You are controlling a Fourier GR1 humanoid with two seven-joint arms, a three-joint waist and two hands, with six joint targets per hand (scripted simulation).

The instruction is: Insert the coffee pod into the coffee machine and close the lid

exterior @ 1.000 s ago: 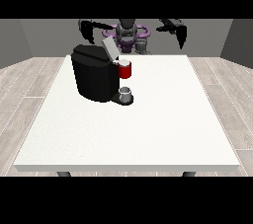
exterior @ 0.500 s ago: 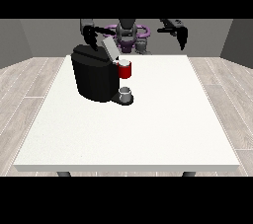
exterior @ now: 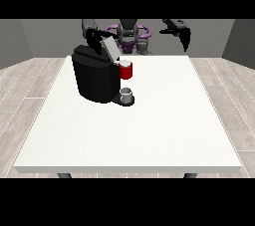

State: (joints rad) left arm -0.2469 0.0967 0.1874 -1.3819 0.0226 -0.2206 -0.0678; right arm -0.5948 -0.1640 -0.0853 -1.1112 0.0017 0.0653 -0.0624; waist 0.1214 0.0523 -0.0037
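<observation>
The black coffee machine [exterior: 94, 76] stands on the left part of the white table [exterior: 164, 120]. Its grey lid [exterior: 109, 48] is tilted up and open. A red pod holder [exterior: 126, 71] with a pale pod top shows at the machine's front, above a grey cup [exterior: 126, 93] on the drip base. The hand at the view's left [exterior: 92, 37] hovers just behind the top of the lid. The hand at the view's right [exterior: 185, 37] hangs in the air far to the right, fingers pointing down, holding nothing.
The robot's torso [exterior: 130, 36] is behind the table's far edge. Grey plank floor surrounds the table.
The hand at the view's left has moved inward and down toward the raised lid. The hand at the view's right shifted slightly. The lid is still up.
</observation>
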